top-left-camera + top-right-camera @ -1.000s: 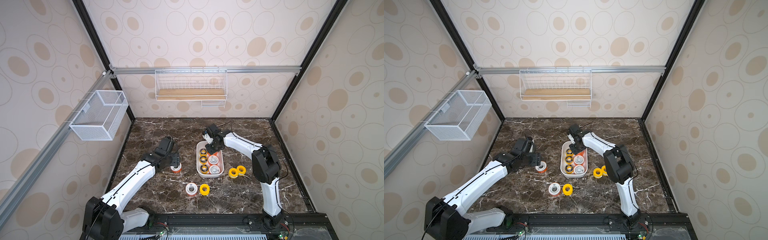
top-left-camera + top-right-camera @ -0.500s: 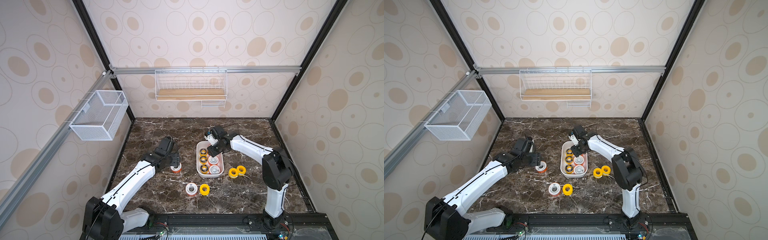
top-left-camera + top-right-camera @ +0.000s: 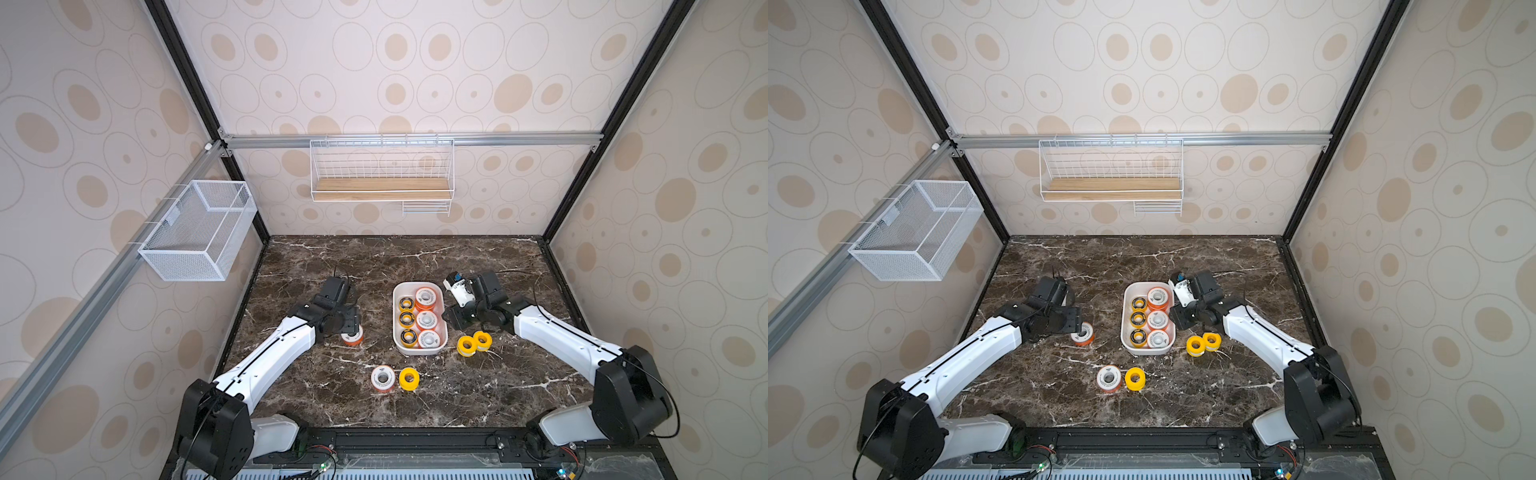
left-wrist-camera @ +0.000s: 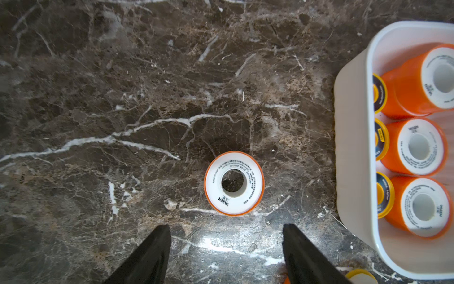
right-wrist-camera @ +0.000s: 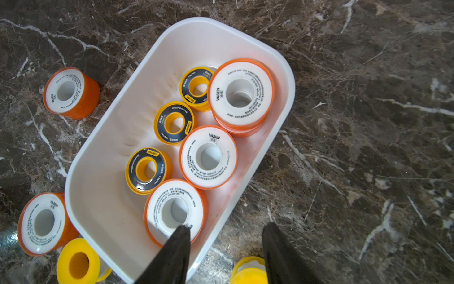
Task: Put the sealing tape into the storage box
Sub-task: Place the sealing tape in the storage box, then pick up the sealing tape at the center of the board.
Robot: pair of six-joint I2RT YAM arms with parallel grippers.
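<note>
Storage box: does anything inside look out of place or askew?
Yes. At one end of the white plastic storage box, one white-faced, orange-rimmed tape spool sits stacked on another, slightly off-centre; the others lie singly.

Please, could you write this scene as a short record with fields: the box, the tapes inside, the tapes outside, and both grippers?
storage box: white tub on marble table
inside: three dark-faced yellow spools; orange-rimmed white spools, the far one stacked on another
outside: lone orange spool; front orange spool beside front yellow spool; yellow pair
left gripper: jaws open, empty, lone orange spool just ahead
right gripper: jaws open, empty, near the box's rim
</note>
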